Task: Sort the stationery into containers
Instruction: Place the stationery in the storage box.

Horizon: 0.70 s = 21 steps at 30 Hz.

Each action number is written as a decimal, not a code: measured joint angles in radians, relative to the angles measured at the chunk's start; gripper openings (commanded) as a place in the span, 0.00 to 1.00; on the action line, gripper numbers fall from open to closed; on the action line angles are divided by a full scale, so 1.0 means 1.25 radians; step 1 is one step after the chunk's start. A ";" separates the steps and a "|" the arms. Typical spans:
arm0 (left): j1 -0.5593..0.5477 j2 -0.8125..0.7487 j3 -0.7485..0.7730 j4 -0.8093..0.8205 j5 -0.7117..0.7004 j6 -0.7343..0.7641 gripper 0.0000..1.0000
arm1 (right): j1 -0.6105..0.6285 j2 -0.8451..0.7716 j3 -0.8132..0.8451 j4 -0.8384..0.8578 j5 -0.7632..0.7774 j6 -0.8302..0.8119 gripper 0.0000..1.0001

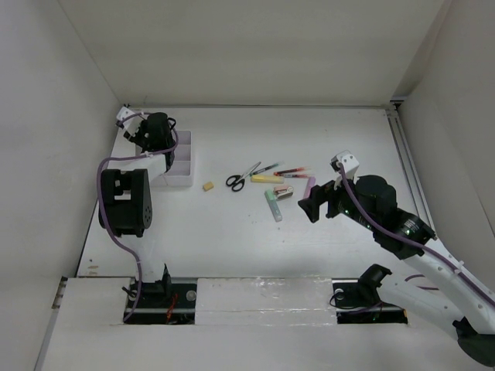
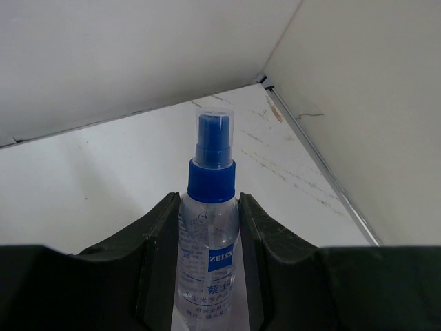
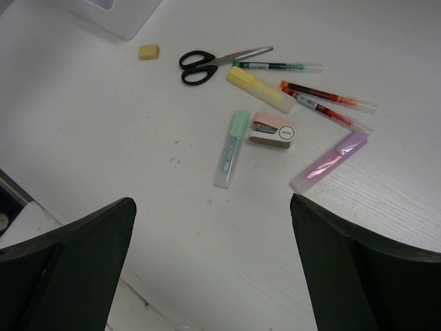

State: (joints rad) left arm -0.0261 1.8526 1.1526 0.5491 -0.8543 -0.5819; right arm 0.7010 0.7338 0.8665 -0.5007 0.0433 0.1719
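Observation:
My left gripper [image 2: 209, 207] is shut on a blue-capped clear bottle [image 2: 210, 238], which stands upright between the black fingers. In the top view this gripper [image 1: 158, 133] hangs at the far end of the white compartment tray [image 1: 188, 161], and the bottle is hidden there. My right gripper [image 1: 309, 207] [image 3: 212, 201] is open and empty, hovering just near of the loose stationery. On the table lie black-handled scissors [image 3: 213, 62], a tan eraser [image 3: 149, 51], a yellow marker [image 3: 260, 89], a green marker [image 3: 232, 148], a pink marker [image 3: 331, 160], and thin pens [image 3: 324, 96].
A small pink and beige stapler [image 3: 272, 129] lies between the green and pink markers. White walls close in the table on the left, back and right; a metal rail [image 1: 406, 154] runs along the right wall. The tray's corner [image 3: 117, 14] shows at the right wrist view's top left.

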 measured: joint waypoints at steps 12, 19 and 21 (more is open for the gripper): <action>-0.025 -0.013 0.000 0.000 -0.015 0.038 0.71 | 0.001 0.006 0.000 0.018 -0.017 0.000 1.00; -0.052 -0.109 0.000 -0.007 -0.033 0.049 1.00 | 0.005 0.006 0.000 0.018 -0.020 0.000 1.00; -0.060 -0.157 0.000 -0.007 -0.042 0.054 1.00 | 0.005 0.008 0.000 0.020 -0.020 0.000 1.00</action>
State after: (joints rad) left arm -0.1017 1.6558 1.1526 0.5407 -0.9062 -0.5144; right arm 0.7078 0.7437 0.8665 -0.4763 0.0177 0.1719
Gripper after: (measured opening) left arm 0.986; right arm 0.999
